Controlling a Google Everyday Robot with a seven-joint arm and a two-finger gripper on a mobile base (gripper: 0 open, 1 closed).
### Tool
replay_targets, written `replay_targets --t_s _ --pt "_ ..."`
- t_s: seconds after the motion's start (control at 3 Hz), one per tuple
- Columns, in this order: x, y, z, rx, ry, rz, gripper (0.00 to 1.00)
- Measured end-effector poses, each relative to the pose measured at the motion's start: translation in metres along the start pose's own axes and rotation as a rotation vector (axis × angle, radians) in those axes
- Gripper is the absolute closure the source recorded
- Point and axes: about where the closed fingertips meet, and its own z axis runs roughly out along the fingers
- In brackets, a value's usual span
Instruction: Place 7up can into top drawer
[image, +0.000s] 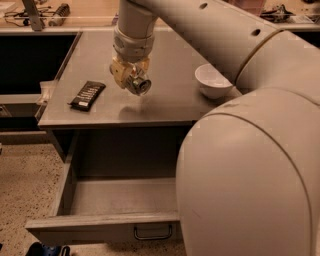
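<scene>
My gripper (131, 80) hangs above the grey countertop (165, 102), left of centre, and is shut on the 7up can (138, 85). The can is tilted on its side, silver end facing the camera, lifted off the counter surface. The top drawer (100, 227) stands pulled open below the counter's front edge, its inside bare grey, with a small bar handle (152, 233) on its front panel. The can is above the counter, behind the open drawer, not over it. My arm's large body hides the drawer's right part.
A black flat snack packet (88, 95) lies on the counter's left side. A white bowl (213, 80) sits on the counter at the right, next to my arm. A bench with tools runs along the back. Speckled floor lies at the left.
</scene>
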Motion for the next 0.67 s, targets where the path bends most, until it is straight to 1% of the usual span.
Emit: replay_targets --t_s 0.33,0.67 --pt "-0.003 0.028 0.006 -0.01 0.042 -0.136 1.0" --pt "0.034 0.086 -0.005 0.002 0.094 -0.52 1.0"
